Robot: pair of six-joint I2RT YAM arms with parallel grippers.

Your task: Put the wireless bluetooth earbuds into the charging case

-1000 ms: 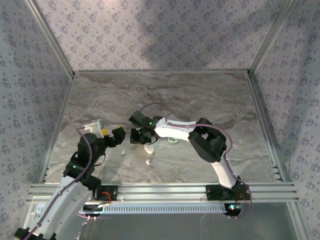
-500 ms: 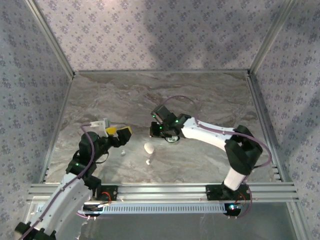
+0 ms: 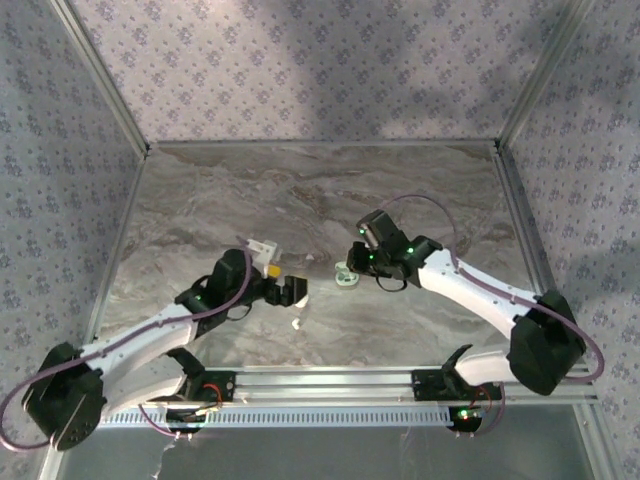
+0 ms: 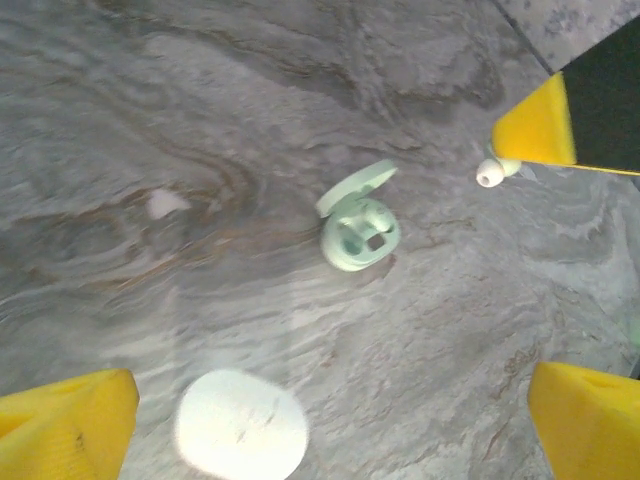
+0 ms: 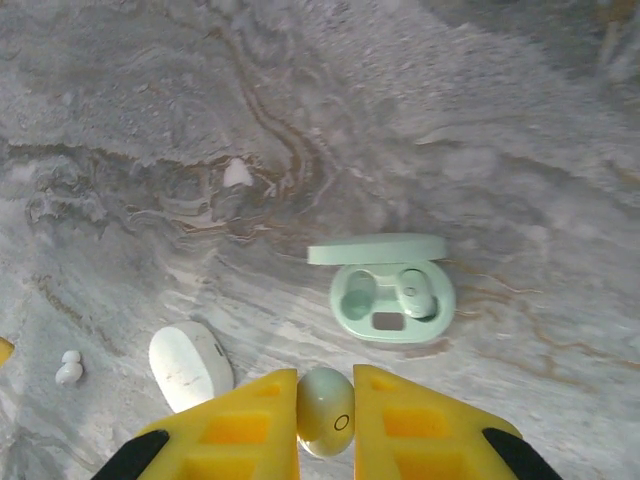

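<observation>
The pale green charging case (image 5: 392, 295) lies open on the marble, lid up. One earbud (image 5: 418, 292) sits in its right slot and the left slot is bare. My right gripper (image 5: 325, 402) is shut on a pale green earbud (image 5: 326, 412), just short of the case (image 3: 346, 275) and to its right (image 3: 376, 266). My left gripper (image 4: 330, 415) is open and holds nothing; it hovers over a white oval case (image 4: 242, 425), left of the green case (image 4: 360, 232). A tiny white earbud (image 3: 296, 323) lies loose on the table (image 5: 68, 368).
The white oval case (image 5: 190, 365) lies shut beside the right gripper's left finger. A small whitish bit (image 5: 237, 173) rests on the marble farther off. The left gripper (image 3: 292, 290) and right gripper stand close across the green case. Patterned walls and metal rails bound the table.
The right gripper swung from left of the green case to its right side, still shut. The left arm stretched out rightward, and its open gripper now covers the white oval case.
</observation>
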